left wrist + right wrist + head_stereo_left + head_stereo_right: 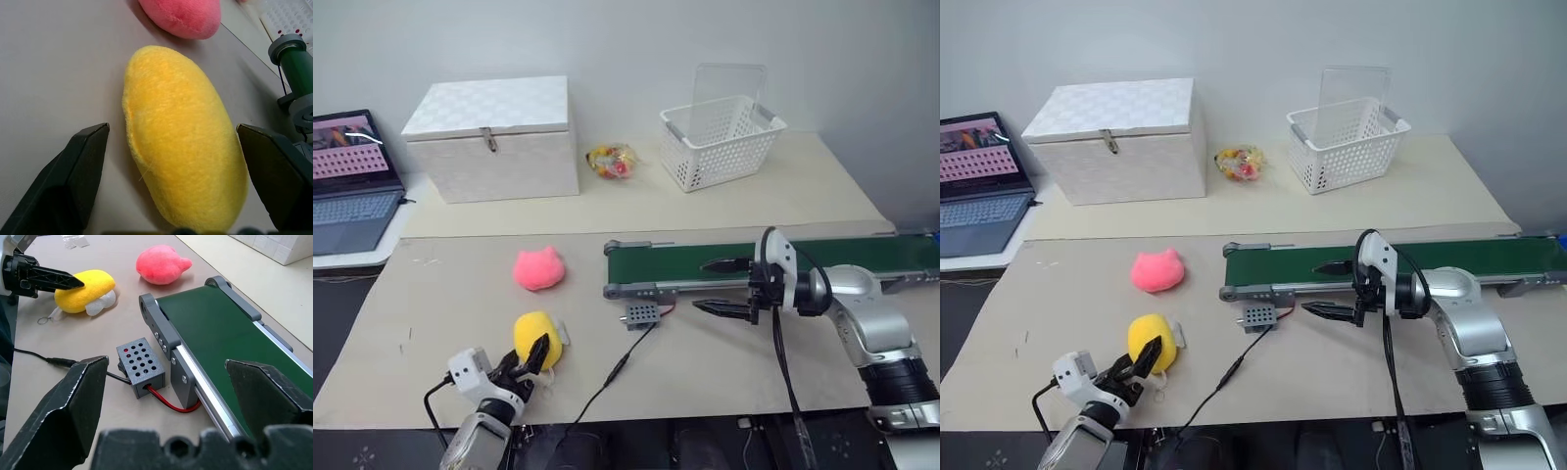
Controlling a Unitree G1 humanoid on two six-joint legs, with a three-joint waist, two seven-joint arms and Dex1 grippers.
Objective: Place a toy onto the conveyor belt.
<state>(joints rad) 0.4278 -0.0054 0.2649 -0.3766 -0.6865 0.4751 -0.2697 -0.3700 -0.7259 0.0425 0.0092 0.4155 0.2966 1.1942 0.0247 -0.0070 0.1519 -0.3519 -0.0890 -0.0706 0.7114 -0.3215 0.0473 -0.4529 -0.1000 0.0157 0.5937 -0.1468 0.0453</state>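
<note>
One yellow plush toy (536, 337), not yet lifted, lying on the beige table mat (440, 294) near the front edge.
Soft, light, squashy, oval item; likely to compress rather than slip, so best pinched across its narrow waist, clear of the white tag (100, 304) and string loop. Left gripper (171, 166) has its fingers spread wide on either side of the toy, one on each flank, nothing gripped. Right gripper (728, 286) is open and empty, poised above the near edge of the dark-green conveyor belt (822, 257), beside the grey control box (641, 314). Pink eared plush (539, 268) lies just beyond the toy; belt well apart to the right.
</note>
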